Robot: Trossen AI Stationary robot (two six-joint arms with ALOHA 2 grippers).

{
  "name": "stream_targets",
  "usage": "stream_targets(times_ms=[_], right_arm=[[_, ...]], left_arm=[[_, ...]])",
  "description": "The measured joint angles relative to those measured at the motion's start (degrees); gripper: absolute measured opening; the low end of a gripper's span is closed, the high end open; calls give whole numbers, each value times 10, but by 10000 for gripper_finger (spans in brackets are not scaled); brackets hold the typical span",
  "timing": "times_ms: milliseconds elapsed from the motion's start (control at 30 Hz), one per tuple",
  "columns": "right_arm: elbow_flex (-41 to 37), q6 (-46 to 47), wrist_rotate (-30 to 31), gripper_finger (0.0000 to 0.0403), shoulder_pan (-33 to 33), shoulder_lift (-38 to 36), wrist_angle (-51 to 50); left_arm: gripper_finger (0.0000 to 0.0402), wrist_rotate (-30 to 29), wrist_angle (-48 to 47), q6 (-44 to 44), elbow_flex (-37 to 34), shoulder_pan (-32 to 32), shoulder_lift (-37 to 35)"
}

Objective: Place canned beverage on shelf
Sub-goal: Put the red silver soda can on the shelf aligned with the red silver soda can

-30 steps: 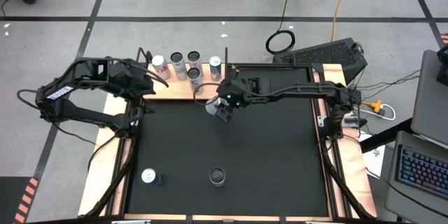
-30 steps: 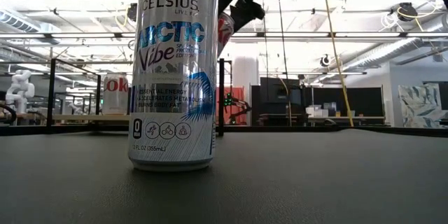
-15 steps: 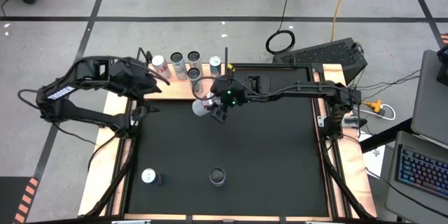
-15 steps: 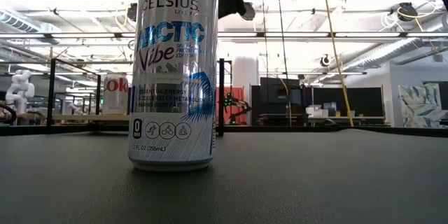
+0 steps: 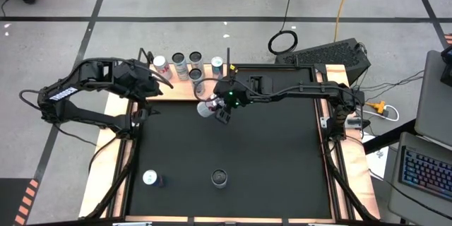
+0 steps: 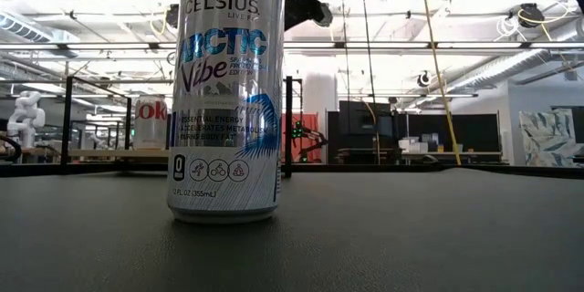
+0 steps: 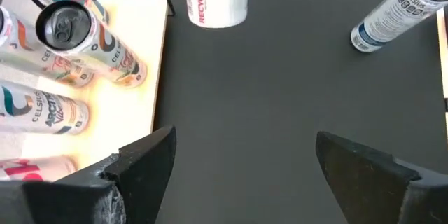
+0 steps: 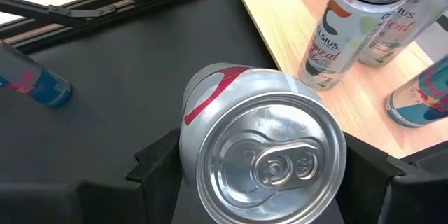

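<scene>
Just off the near edge of the shelf [image 5: 185, 85], over the black mat [image 5: 268, 155], the right gripper [image 5: 214, 109] carries a silver can with a red swoosh [image 8: 260, 147], its fingers clamped on the can's sides. The can hangs in the air, tilted, with its top end toward the wrist camera. It is not yet on the light-wood board.

On the shelf stand five cans [image 5: 188, 67] in a loose cluster between the thin black corner rods; the one closest to the carried can is a pale Celsius can [image 8: 357, 24] at the board's mat-side edge.

The left gripper [image 7: 238, 168] hovers by the shelf's left end, its fingers wide apart with nothing between them, half over the board and half over the mat.

Well away from the shelf, near the mat's front edge, two more cans stand upright: an Arctic Vibe can [image 6: 225, 91] roughly central, and a white-topped can [image 5: 150, 177] toward the left corner.
</scene>
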Motion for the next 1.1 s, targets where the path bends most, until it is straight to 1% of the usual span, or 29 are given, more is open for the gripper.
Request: stream_targets(times_ms=[133,867,1100], right_arm=[[0,2,1,261,0,0,0],[0,4,2,261,0,0,0],[0,4,2,261,0,0,-1]], left_arm=[[345,1,2,25,-6,0,0],[345,-9,23,27,-6,0,2],[345,-80,57,27,-6,0,2]])
